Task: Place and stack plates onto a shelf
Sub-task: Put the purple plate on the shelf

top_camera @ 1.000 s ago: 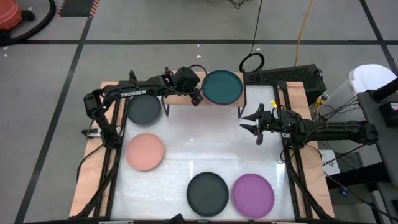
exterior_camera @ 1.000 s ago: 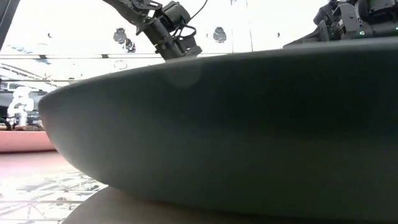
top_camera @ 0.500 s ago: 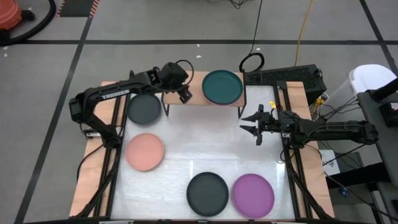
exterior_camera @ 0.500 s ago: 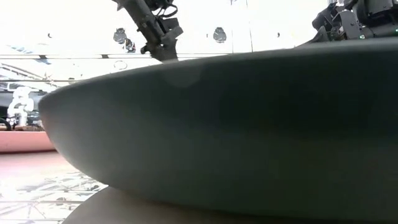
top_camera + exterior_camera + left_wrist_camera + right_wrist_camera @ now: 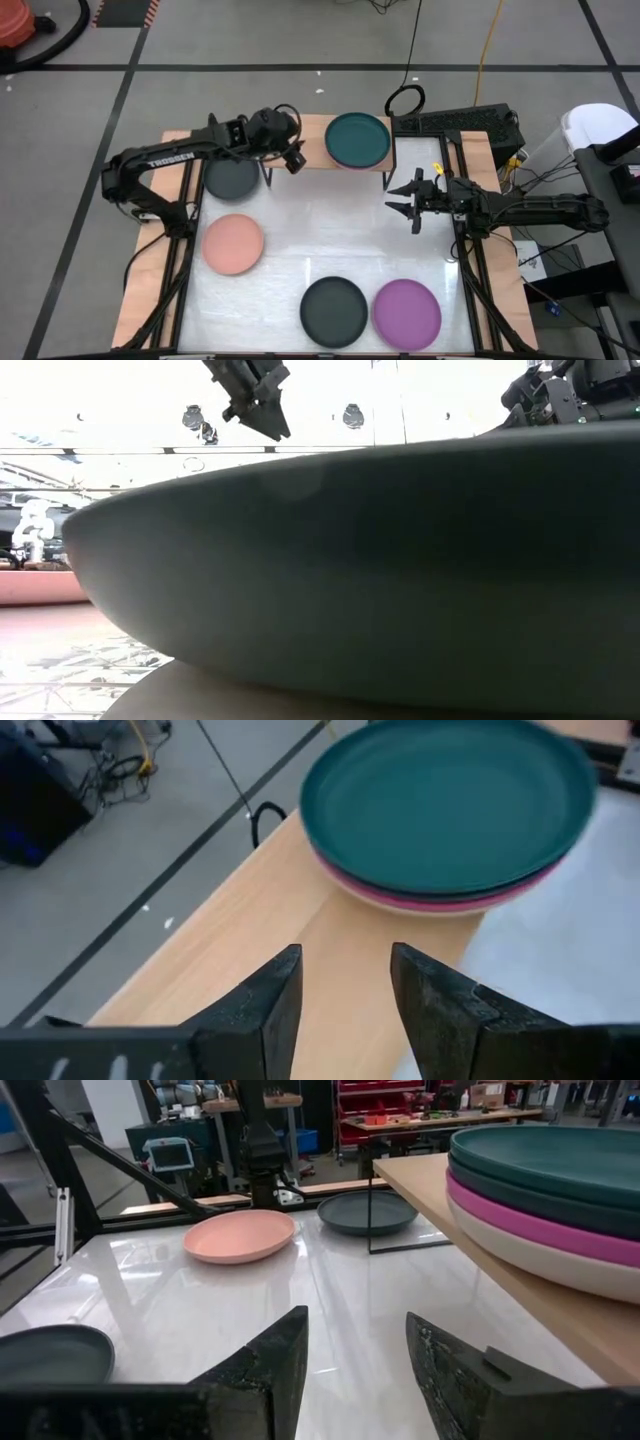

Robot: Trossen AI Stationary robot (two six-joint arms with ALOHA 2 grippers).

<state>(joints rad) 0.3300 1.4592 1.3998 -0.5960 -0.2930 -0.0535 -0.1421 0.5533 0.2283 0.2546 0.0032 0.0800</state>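
The shelf (image 5: 314,140), a low wooden stand, is at the table's far middle. On its right half rests a stack of plates (image 5: 357,140), teal on top, then dark teal, magenta and beige (image 5: 540,1190). My left gripper (image 5: 295,160) hovers open over the shelf's left half (image 5: 300,920), short of the stack (image 5: 450,810), with nothing between its fingers. My right gripper (image 5: 410,200) stands open and empty at the table's right side, level with the shelf top (image 5: 520,1280).
On the white table lie a charcoal plate (image 5: 232,177) beside the shelf under my left arm, a salmon plate (image 5: 233,243), and near the front edge a charcoal plate (image 5: 334,311) and a purple plate (image 5: 406,313). The charcoal plate (image 5: 380,580) fills the low view.
My left gripper has drawn back from the edge of the plate stack toward the table's left edge and has risen, staying open. The stack has kept its place on the shelf.
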